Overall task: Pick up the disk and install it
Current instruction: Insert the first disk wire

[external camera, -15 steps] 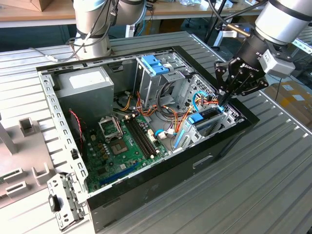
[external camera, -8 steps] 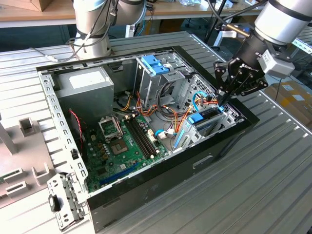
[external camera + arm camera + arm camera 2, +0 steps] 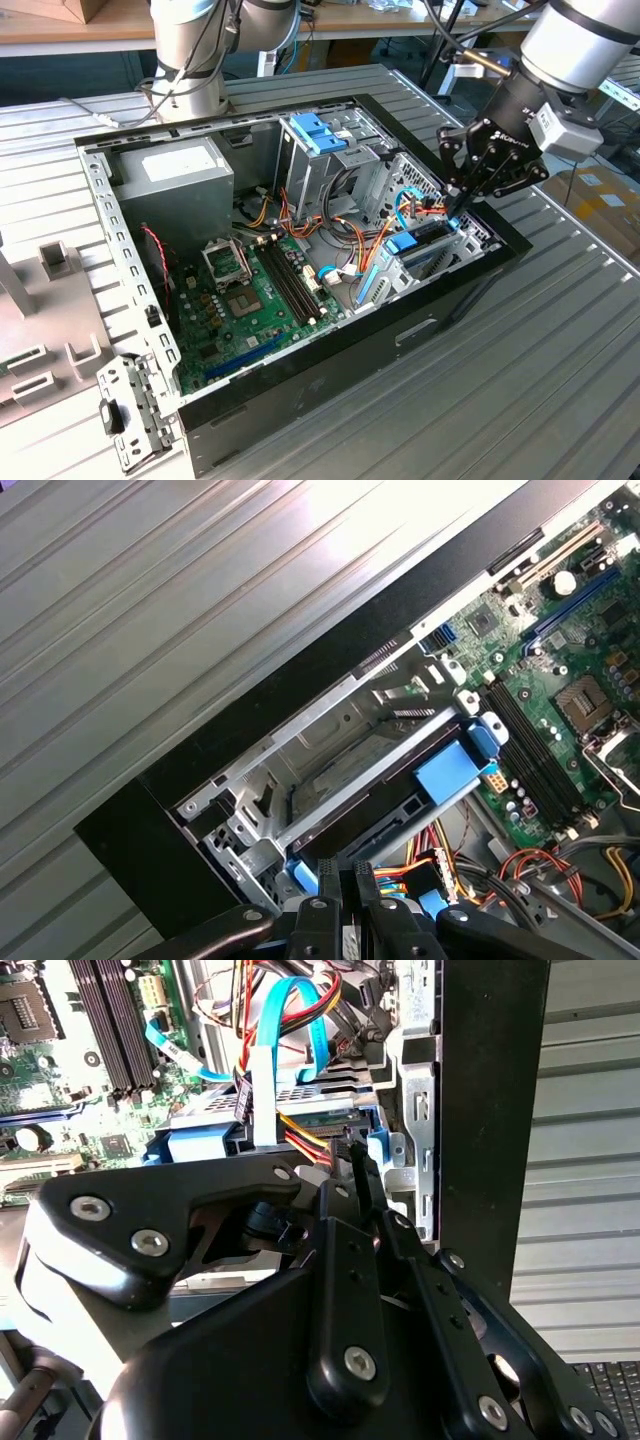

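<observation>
Ribbed table [image 3: 560, 380]; hand [image 3: 452, 210] over unreadable disk [image 3: 385, 798]

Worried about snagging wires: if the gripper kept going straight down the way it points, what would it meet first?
Probably the orange, yellow and red cable bundle just beyond the black gripper, with the blue-latched metal drive bay beneath. Depth is unclear.

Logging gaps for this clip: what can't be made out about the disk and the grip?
- The disk: its labelled face cannot be made out in the drive bay of the first wrist view; cage rails and a blue latch cover it.
- Gripper contact: cables crowd the tips in the exterior view.
- Second wrist view: black linkage covers what lies beneath.
</observation>
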### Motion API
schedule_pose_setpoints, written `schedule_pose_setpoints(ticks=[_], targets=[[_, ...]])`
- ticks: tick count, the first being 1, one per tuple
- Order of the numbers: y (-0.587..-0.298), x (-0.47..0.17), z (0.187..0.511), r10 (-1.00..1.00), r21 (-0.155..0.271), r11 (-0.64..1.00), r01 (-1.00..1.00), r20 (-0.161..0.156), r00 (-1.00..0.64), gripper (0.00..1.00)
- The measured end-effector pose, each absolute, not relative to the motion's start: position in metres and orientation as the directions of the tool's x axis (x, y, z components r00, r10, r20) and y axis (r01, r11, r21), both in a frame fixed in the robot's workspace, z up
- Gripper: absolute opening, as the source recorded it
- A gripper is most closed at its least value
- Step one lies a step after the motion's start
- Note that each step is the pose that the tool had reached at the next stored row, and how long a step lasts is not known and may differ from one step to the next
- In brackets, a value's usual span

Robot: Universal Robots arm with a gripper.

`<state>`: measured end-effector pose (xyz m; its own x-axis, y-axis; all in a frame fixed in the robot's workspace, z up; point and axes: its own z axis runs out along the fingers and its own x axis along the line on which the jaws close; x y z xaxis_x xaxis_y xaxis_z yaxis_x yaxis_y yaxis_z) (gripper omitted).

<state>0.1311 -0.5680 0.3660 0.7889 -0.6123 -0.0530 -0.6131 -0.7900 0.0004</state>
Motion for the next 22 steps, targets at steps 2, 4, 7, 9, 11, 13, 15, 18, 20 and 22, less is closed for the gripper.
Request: schedule_pose_setpoints(ticks=[2,4,7,9,11,13,15,18,20,22], targets=[[-0.568,0.1305,0.3659,-0.612,0.0,-0.79,-0.613,-0.053,0.789,0.17],[-0.568,0.1301,0.3658,-0.612,0.0,-0.79,-0.613,-0.053,0.789,0.17],[-0.568,0.1296,0.3657,-0.612,0.0,-0.79,-0.613,-0.053,0.789,0.17],[-0.568,0.1293,0.3656,-0.612,0.0,-0.79,-0.613,-0.053,0.789,0.17],[-0.568,0.129,0.3655,-0.612,0.0,-0.79,-0.613,-0.053,0.789,0.17],[-0.568,0.1286,0.3654,-0.612,0.0,-0.79,-0.613,-0.053,0.789,0.17],[-0.568,0.1279,0.3653,-0.612,0.0,-0.79,-0.613,-0.053,0.789,0.17],[-0.568,0.1276,0.3652,-0.612,0.0,-0.79,-0.613,-0.053,0.789,0.17],[-0.568,0.1273,0.3651,-0.612,0.0,-0.79,-0.613,-0.053,0.789,0.17],[-0.568,0.1269,0.365,-0.612,0.0,-0.79,-0.613,-0.053,0.789,0.17]])
